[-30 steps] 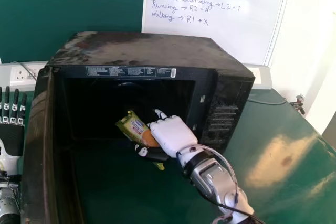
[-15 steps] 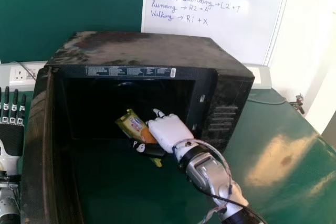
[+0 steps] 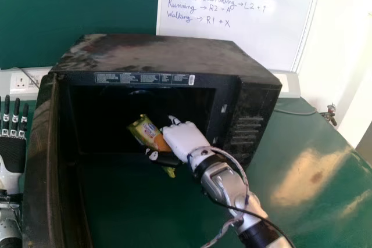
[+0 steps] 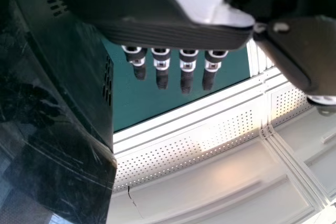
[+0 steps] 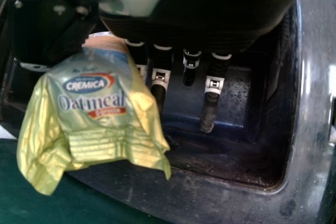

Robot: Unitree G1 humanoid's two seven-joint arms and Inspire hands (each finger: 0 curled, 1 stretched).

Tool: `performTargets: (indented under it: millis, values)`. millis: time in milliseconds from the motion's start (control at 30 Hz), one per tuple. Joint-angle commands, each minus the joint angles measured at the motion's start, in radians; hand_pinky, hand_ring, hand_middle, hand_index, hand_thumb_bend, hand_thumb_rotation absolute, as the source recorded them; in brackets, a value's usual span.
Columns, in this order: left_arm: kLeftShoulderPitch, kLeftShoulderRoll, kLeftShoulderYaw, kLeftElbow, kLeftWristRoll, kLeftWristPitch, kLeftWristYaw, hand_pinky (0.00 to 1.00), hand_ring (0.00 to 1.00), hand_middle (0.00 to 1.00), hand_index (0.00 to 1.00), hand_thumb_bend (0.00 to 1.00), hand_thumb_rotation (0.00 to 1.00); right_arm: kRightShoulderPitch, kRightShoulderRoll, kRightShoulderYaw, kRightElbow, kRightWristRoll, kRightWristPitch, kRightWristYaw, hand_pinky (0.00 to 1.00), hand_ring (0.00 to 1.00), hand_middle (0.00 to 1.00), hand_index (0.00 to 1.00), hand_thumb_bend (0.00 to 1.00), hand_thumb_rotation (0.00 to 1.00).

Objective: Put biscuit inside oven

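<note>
- Head view: a big green table is under the oven and runs out to its right.
- A white board with hand writing is up behind the oven.
- The oven is black and boxy, with dusty smudges on top. Its dark mouth faces the robot.
- The oven's door is wide open, at the oven's left.
- The robot's right arm is silver, white and black. It slants up to the oven's front.
- The right hand is at the oven's mouth. It has a grip on the biscuit pack, with the thumb on one side and the fingers on the other. Right wrist view: the fingers point at the oven's inside.
- The left hand is left of the oven, past the door. It is let go, with fingers out straight.
- The biscuit pack is green and yellow and shiny. It is tilted, at the oven's mouth, in the right hand. I cannot tell how much of it is inside the oven.
</note>
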Motion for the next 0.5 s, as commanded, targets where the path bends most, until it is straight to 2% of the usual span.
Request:
performTargets:
  millis: [0, 167, 300, 467]
  values:
    - [0.053, -0.040, -0.001, 0.045, 0.006, 0.011, 0.005, 0.00, 0.00, 0.48, 0.49, 0.51, 0.00, -0.035, 0.011, 0.007, 0.022, 0.015, 0.002, -0.034, 0.54, 0.56, 0.48, 0.52, 0.52, 0.00]
    - [0.056, -0.047, 0.000, 0.030, 0.007, 0.006, 0.020, 0.00, 0.00, 0.48, 0.49, 0.51, 0.00, -0.065, 0.019, 0.016, 0.080, 0.026, -0.006, -0.068, 0.53, 0.54, 0.47, 0.53, 0.52, 0.00]
    - [0.053, -0.038, -0.001, 0.046, 0.003, 0.014, -0.007, 0.00, 0.00, 0.48, 0.49, 0.51, 0.00, -0.097, 0.031, 0.023, 0.123, 0.037, -0.004, -0.069, 0.55, 0.55, 0.47, 0.54, 0.52, 0.00]
    - [0.051, -0.037, 0.001, 0.052, 0.008, 0.006, -0.005, 0.00, 0.00, 0.48, 0.49, 0.51, 0.00, -0.139, 0.049, 0.039, 0.196, 0.050, -0.005, -0.099, 0.55, 0.56, 0.46, 0.54, 0.52, 0.00]
